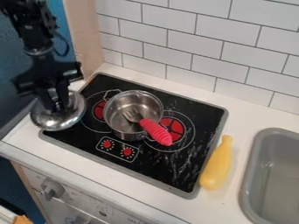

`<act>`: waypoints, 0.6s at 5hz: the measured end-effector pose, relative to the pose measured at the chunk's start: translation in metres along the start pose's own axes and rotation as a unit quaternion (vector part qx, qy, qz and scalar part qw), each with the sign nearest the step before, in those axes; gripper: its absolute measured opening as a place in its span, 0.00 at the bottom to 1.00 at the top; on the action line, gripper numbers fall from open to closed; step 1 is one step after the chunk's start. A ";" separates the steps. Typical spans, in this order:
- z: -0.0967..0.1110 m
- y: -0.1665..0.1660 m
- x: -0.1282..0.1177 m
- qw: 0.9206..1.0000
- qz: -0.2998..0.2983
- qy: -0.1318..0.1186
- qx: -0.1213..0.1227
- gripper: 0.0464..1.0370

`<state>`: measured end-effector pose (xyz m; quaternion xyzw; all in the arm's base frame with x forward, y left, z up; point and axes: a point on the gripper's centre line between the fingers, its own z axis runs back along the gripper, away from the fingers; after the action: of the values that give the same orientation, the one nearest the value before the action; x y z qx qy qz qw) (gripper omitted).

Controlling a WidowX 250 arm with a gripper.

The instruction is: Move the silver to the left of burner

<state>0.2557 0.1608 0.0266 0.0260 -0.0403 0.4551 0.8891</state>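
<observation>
At the left of the camera view, the gripper hangs down over the middle of a round silver lid. The lid is at the burner's left edge, partly over the black stove top and partly over the white counter. Its centre is hidden behind the gripper, so whether it is held or resting cannot be seen. Right of the lid, a silver pot stands on the stove top, apart from the gripper.
A fork with a red handle leans in the pot, its handle over the rim. A yellow squash-shaped toy lies at the stove's right edge. Farther right is a grey sink. White wall tiles rise behind the counter.
</observation>
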 end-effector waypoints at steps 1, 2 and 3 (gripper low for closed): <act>-0.009 -0.008 -0.002 1.000 -0.007 0.003 0.003 0.24; -0.015 -0.010 -0.001 1.000 -0.005 0.005 0.004 0.24; -0.014 -0.010 0.001 1.000 -0.006 0.000 0.006 0.24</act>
<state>0.2651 0.1575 0.0129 0.0318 -0.0373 0.4499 0.8917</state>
